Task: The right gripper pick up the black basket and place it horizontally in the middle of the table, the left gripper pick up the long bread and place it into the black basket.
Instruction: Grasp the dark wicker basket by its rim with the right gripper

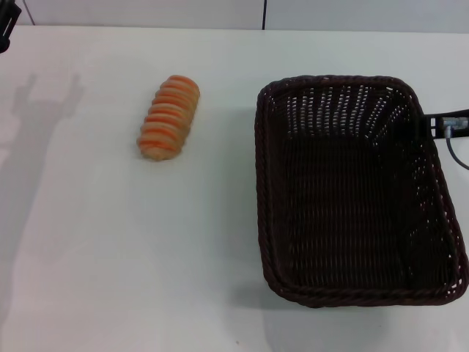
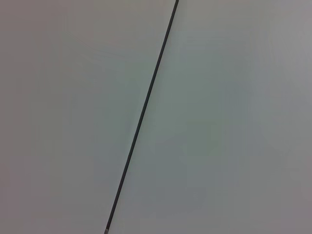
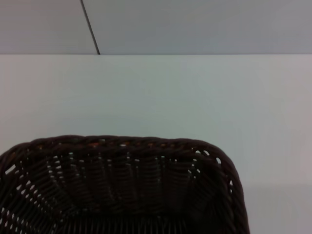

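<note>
The black basket (image 1: 352,191) is a large dark woven basket. It stands on the right side of the white table (image 1: 110,257), its long side running away from me. It is empty. Its end rim also shows in the right wrist view (image 3: 126,144). The right gripper (image 1: 442,122) is at the basket's far right rim, with only its black end, silver connector and grey cable in view. The long bread (image 1: 169,116), orange-tan with ridges, lies on the table left of the basket. The left gripper (image 1: 5,29) shows as a black bit at the far left corner, away from the bread.
A wide strip of bare table lies between the bread and the basket. The table's far edge meets a pale wall with a dark vertical seam (image 1: 264,15). The left wrist view shows only a plain pale surface with a thin dark seam (image 2: 144,112).
</note>
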Tool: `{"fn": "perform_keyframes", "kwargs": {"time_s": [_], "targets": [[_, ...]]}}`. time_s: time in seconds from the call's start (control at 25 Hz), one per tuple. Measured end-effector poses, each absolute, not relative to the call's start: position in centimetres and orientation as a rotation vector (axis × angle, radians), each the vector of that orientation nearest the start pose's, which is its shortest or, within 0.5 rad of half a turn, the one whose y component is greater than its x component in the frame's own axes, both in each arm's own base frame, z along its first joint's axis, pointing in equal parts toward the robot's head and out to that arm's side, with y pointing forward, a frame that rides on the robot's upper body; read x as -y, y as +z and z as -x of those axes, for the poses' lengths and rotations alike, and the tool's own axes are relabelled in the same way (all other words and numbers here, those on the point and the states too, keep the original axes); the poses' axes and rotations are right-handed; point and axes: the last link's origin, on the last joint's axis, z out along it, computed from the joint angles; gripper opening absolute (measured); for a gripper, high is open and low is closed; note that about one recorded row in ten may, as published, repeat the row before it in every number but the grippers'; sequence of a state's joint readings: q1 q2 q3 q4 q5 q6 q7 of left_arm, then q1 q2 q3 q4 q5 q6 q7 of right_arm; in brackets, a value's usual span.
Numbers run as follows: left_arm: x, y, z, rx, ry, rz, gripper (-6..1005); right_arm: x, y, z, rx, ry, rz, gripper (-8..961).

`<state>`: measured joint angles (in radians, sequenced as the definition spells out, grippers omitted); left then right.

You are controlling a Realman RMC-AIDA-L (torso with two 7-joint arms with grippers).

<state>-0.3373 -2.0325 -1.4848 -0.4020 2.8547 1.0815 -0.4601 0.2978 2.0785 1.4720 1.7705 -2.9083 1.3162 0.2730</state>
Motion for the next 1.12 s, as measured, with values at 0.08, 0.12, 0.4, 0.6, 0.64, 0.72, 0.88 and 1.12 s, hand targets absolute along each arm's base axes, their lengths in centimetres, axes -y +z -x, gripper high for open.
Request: {"fn": "perform_keyframes", "kwargs": {"time_s": [0.08,0.12,0.4,0.6,0.64,0.72,0.88,1.12], "targets": [[-35.0,4.9,32.5,0.658,-0.984,1.399,861,-33.2,2.2,-18.0,-1.31,-0.101,1.88,700],[-35.0,4.9,32.5,0.658,-0.984,1.399,861,-33.2,2.2,-18.1,-1.311,-0.104,1.88,698],[-35.0,4.9,32.6,0.66,-0.982,1.398,861,-33.3,1.7,-18.2,-1.332,-0.096,1.89,687],[-35.0,5.0,32.6,0.658,-0.981,1.399,861,-33.4,1.2,-18.3,-1.338,-0.103,1.898,679],[-35.0,5.0,32.6,0.656,-0.981,1.399,861,-33.4,1.1,-18.3,-1.339,-0.107,1.9,678],[-35.1,5.1,32.6,0.655,-0.981,1.4,861,-33.4,0.9,-18.3,-1.342,-0.112,1.903,674],[-35.1,5.2,32.6,0.65,-0.982,1.4,861,-33.4,0.6,-18.3,-1.359,-0.111,1.913,668],[-35.2,5.3,32.5,0.643,-0.985,1.402,861,-33.5,0.2,-18.2,-1.37,-0.114,1.918,658]]}}
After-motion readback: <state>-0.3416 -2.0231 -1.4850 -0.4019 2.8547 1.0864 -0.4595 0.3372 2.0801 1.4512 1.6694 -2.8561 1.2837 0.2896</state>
